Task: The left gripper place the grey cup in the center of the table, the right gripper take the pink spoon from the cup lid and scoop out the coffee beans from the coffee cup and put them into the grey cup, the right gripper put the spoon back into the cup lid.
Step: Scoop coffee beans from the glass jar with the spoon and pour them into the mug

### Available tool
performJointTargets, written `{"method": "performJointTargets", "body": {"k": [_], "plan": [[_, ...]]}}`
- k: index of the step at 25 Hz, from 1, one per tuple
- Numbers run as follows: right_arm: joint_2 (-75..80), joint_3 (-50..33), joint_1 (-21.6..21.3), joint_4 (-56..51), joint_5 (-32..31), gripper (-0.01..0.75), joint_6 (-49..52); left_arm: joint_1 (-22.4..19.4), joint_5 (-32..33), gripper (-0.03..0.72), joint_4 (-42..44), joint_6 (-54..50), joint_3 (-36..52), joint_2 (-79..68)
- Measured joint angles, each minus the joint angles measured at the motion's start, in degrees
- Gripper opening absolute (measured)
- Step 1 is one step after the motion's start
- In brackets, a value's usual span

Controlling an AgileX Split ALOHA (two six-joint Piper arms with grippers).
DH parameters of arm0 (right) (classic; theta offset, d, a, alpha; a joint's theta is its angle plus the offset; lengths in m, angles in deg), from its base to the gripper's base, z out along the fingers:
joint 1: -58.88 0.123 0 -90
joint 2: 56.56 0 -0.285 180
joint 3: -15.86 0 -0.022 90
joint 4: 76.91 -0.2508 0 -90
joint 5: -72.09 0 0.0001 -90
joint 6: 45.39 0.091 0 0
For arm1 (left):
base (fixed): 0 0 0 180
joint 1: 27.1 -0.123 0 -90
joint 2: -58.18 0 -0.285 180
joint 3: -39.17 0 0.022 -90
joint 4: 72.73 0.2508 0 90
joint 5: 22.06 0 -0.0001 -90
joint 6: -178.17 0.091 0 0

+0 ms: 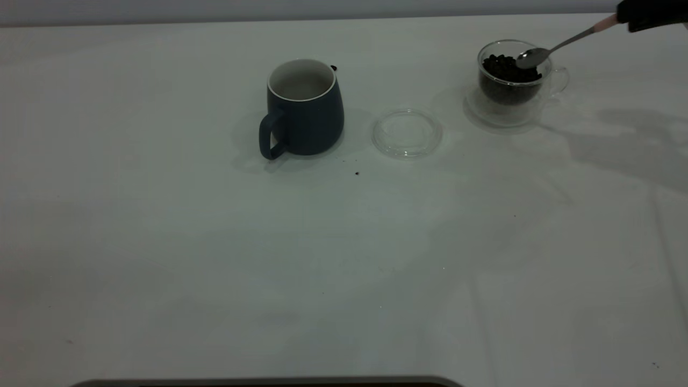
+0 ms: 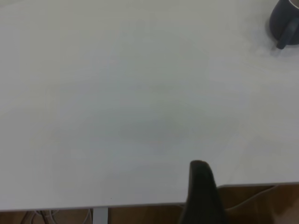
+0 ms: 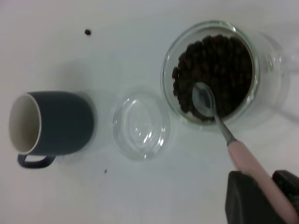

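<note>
Exterior view | right tool (image 1: 623, 20) mostly cut off | grips pink spoon (image 1: 559, 45)

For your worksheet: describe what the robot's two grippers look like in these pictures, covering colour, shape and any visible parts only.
The right gripper is matte black, with two blocky fingers seen in its wrist view; in the exterior view only a black, rounded end shows at the picture's edge. Of the left gripper, its wrist view shows only one black finger, narrow with a rounded tip. No cables or markings on either gripper can be made out.

Exterior faces table (image 1: 215, 269); wrist views look down.
</note>
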Motion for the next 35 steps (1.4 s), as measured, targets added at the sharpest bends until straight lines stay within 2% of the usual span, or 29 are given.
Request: {"method": "performJointTargets", "body": {"k": [12, 18, 29, 35], "plan": [[5.3, 0.2, 2.0, -14.0, 6.7, 0.113, -16.2, 0.0, 0.0, 0.567, 0.0, 0.0, 0.0, 0.0], [7.1, 0.2, 2.4, -16.5, 6.6, 0.113, -18.0, 0.0, 0.0, 0.567, 0.0, 0.0, 0.0, 0.0], [10.0, 0.2, 2.2, -18.9, 0.9, 0.113, -15.6, 0.0, 0.0, 0.567, 0.0, -0.1, 0.0, 0.0], [11.5, 0.2, -0.9, -21.8, -4.9, 0.113, -14.3, 0.0, 0.0, 0.567, 0.0, -0.1, 0.0, 0.0]]}}
